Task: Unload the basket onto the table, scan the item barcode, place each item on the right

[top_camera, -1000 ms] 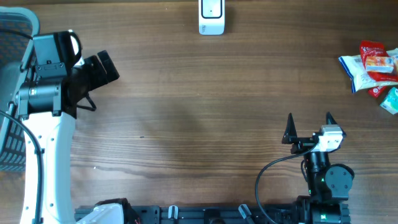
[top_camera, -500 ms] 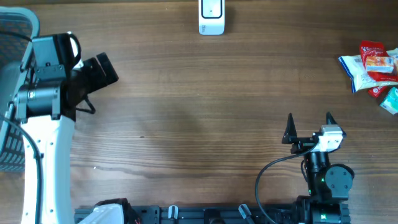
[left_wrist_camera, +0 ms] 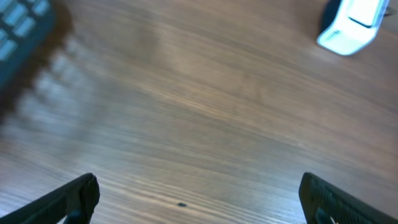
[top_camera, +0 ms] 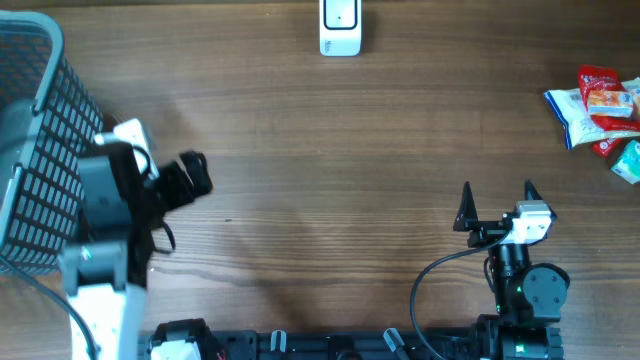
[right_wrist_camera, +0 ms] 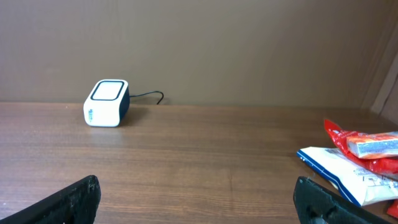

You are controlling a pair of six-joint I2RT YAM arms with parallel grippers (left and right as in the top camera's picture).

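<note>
Left arm moved: my left gripper point(top_camera: 195, 173) has swung from up by the far-left corner down toward the near edge and a bit inward. The mesh basket point(top_camera: 40, 150) it was partly covering now shows along the left edge. Right arm is in the same spot as before; snack packets point(top_camera: 598, 108) and scanner point(top_camera: 340, 28) are unmoved.

My left gripper's jaws stand wide apart with nothing between them. Left wrist view is blurred, with both fingertips low in the corners and bare wooden table point(top_camera: 320, 150) between them. That view also has the white scanner point(left_wrist_camera: 351, 25) top right and a dark blur of basket point(left_wrist_camera: 18, 31) top left.

My right gripper point(top_camera: 497, 195) sits near the front edge, right of centre, pointing to the far side. Its jaws are spread wide too and hold nothing. Right wrist view has the scanner point(right_wrist_camera: 107, 102) at far left by the back wall, with a thin dark cable point(right_wrist_camera: 149, 96) trailing from behind it.

Task item: the snack packets point(right_wrist_camera: 360, 162) lie in a loose pile at the right edge of the table. They are well apart from both grippers and from the scanner, which is at the far edge, centre. A red-and-white pack lies on a blue-and-white one, with a teal pack just beside them at the frame edge. Cannot tell where the barcode is.
</note>
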